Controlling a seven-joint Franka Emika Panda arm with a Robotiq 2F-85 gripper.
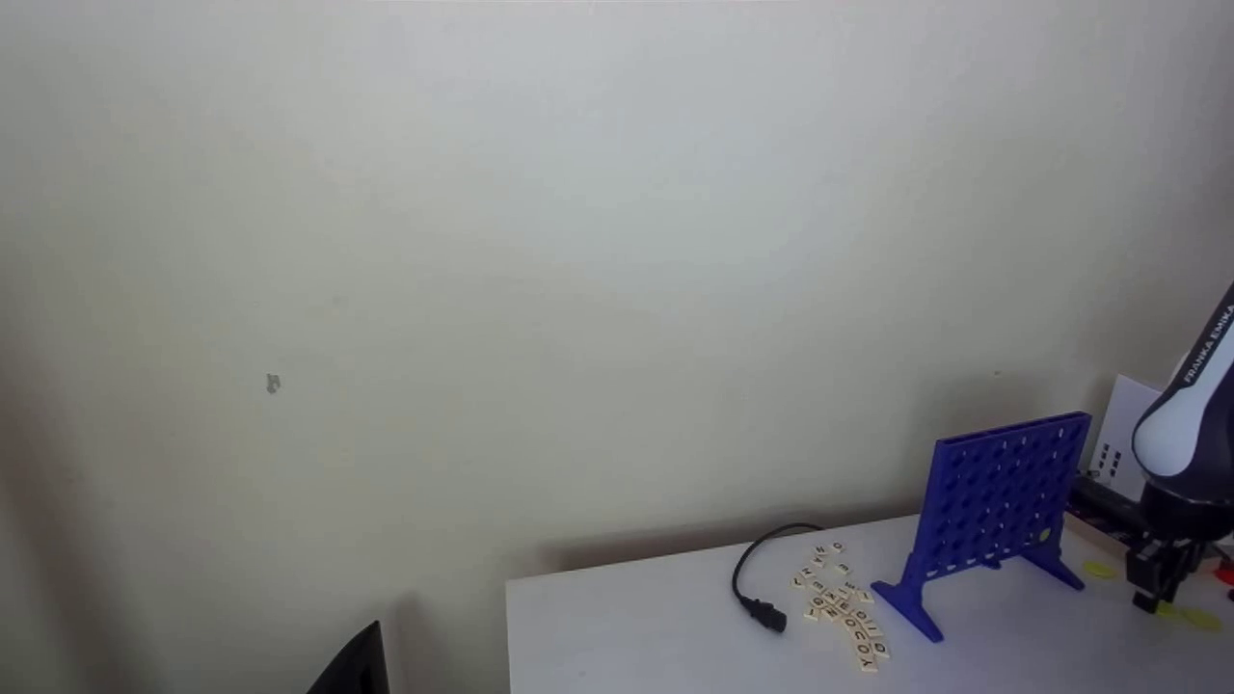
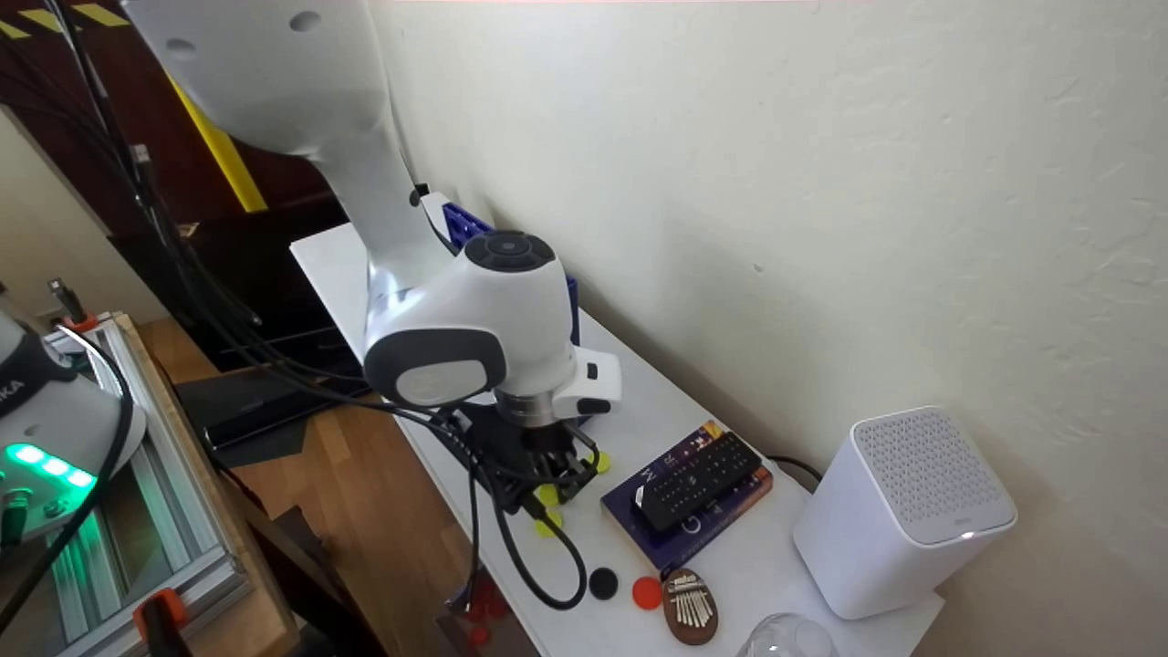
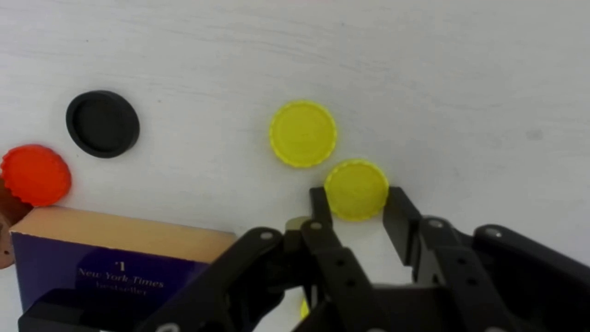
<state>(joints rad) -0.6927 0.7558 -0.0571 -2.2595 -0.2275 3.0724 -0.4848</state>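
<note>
Only your wrist view shows the yellow disc clearly; an exterior view alone shows letter tiles. The disc lies between the tips of your jaws, but you cannot tell whether they clamp it. Another yellow disc sits just beside it, a book near

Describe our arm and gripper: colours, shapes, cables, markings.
Arm: white rounded shell, dark oval end cap, round dark button pad. Black stripe carries white FRANKA EMIKA lettering. Gripper: black, two jointed fingers with small round pin heads. Black cables loop near it.
</note>
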